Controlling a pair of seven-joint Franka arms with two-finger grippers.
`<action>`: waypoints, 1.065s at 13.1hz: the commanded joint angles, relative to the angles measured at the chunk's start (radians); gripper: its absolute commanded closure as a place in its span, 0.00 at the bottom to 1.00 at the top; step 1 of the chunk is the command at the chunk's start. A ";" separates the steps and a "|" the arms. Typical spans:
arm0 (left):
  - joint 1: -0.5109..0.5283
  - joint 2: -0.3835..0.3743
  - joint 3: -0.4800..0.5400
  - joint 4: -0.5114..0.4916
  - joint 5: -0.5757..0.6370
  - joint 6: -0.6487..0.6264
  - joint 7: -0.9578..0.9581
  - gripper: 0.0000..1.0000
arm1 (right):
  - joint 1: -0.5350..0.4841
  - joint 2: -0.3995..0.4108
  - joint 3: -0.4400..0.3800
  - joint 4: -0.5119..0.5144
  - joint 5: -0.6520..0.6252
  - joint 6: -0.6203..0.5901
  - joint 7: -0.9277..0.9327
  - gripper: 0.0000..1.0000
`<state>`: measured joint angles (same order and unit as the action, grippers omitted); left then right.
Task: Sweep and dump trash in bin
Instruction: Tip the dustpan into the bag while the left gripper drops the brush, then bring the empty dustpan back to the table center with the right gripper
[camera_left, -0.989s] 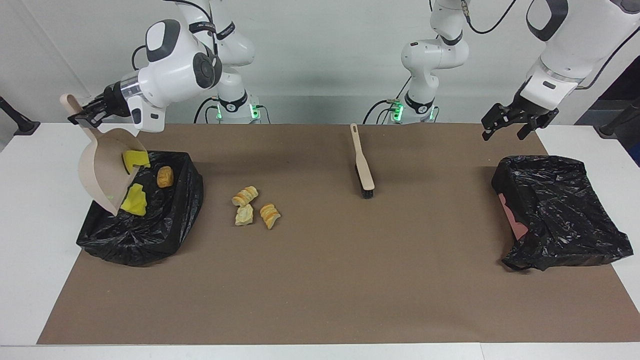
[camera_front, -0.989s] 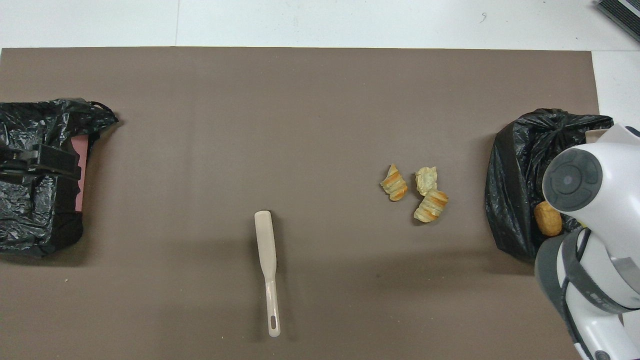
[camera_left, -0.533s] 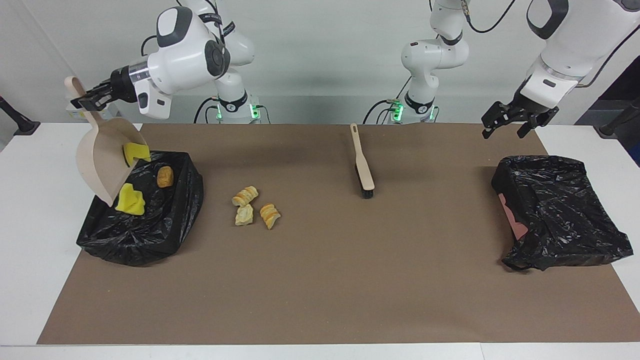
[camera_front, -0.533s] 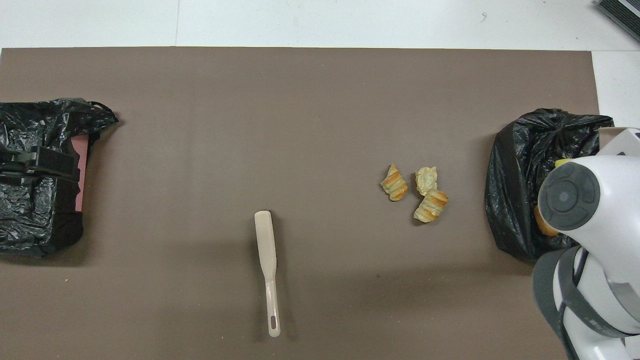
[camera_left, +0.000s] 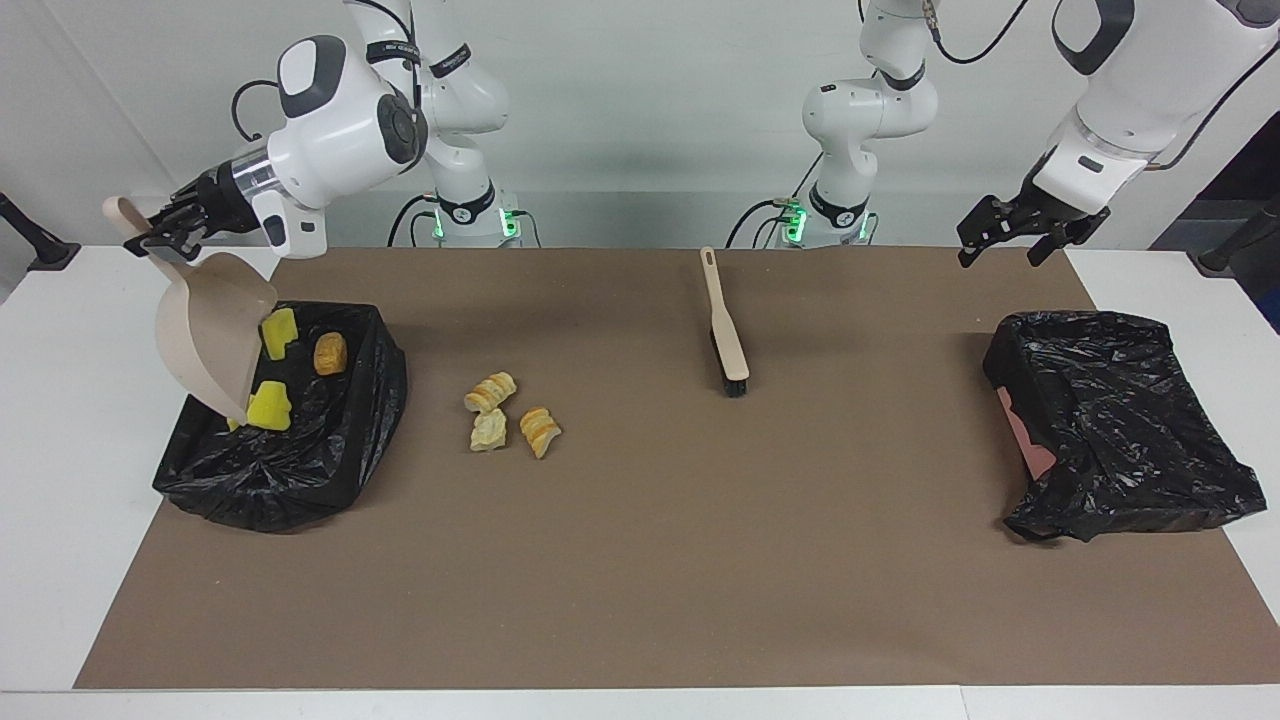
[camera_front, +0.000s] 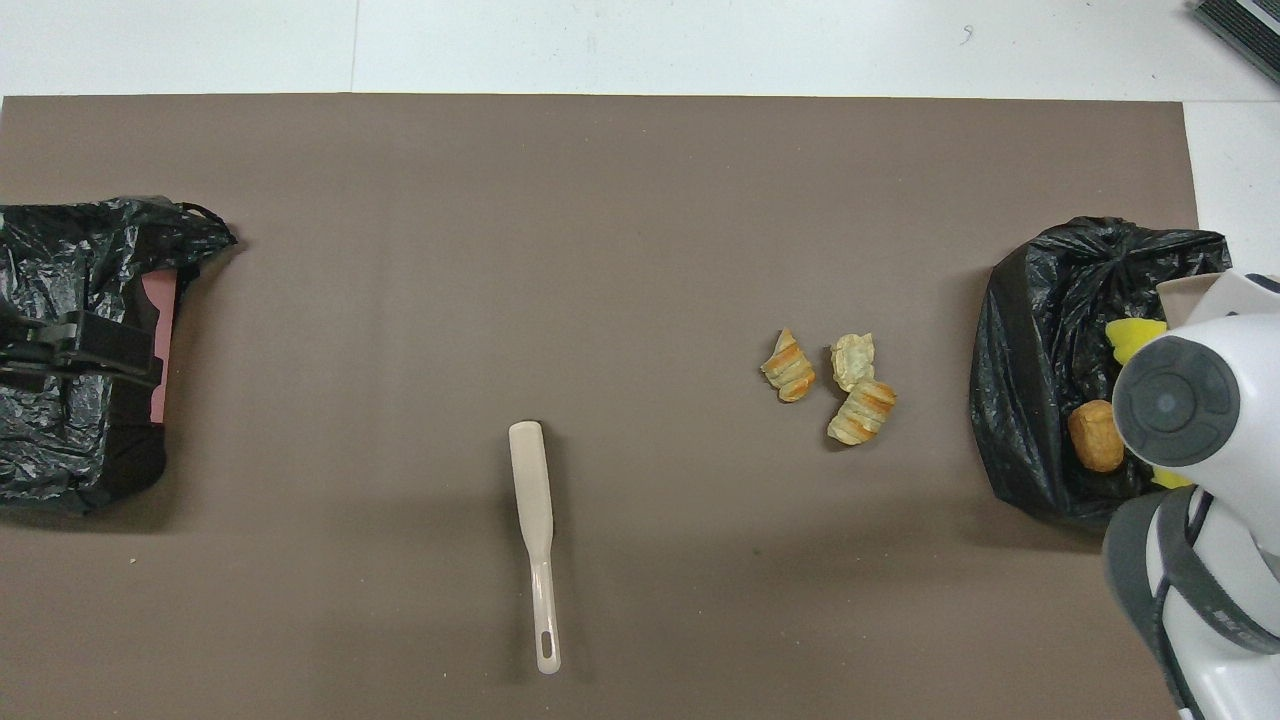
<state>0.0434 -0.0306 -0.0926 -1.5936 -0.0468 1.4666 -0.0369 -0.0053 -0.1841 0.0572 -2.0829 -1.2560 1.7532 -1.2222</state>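
- Right pincer (camera_left: 150, 232) clenched on the handle of the beige dustpan (camera_left: 212, 335); pan tipped steeply, lip down, over the black-lined bin (camera_left: 300, 470) at the right arm's end of the desk (camera_left: 60, 420).
- In that bin: yellow sponge chunks (camera_left: 270, 403), one more at the pan's lip (camera_left: 279, 331), and the brown roll (camera_left: 330, 352). A third chunk is not clearly made out.
- Still on the brown mat (camera_left: 640, 560): three croissant pieces (camera_left: 510, 412), clustered just beside the bin, toward the desk's middle.
- Key relation: the pastries lie between the bin and the brush (camera_left: 724, 325), much closer to the bin, hence well within the right arm's side. From the raised pan they are down and toward the centre.
- Brush lies mid-desk, long axis running roughly toward and away from the robots, handle end nearer to them, bristles at the end away from them.
- Left pincer (camera_left: 1010, 232) released, holding nothing, waiting over the desk edge by the second black bin (camera_left: 1120, 430).
- Judgement: dump nearly done; next sweep needs the pan lowered beside the pastries, and the left arm is the nearer to the brush.
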 joint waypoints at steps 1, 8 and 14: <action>-0.013 -0.032 -0.004 -0.034 0.021 0.003 0.005 0.00 | 0.005 -0.009 0.006 0.007 -0.029 -0.006 0.048 1.00; -0.025 -0.032 -0.007 -0.039 0.021 0.012 0.008 0.00 | 0.028 -0.020 0.041 0.167 0.361 -0.078 0.338 1.00; -0.024 -0.035 -0.007 -0.049 0.021 0.012 0.009 0.00 | 0.077 0.023 0.088 0.173 0.772 -0.077 0.810 1.00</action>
<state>0.0254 -0.0381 -0.1055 -1.6041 -0.0460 1.4673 -0.0369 0.0419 -0.1922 0.1253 -1.9269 -0.5572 1.6916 -0.5710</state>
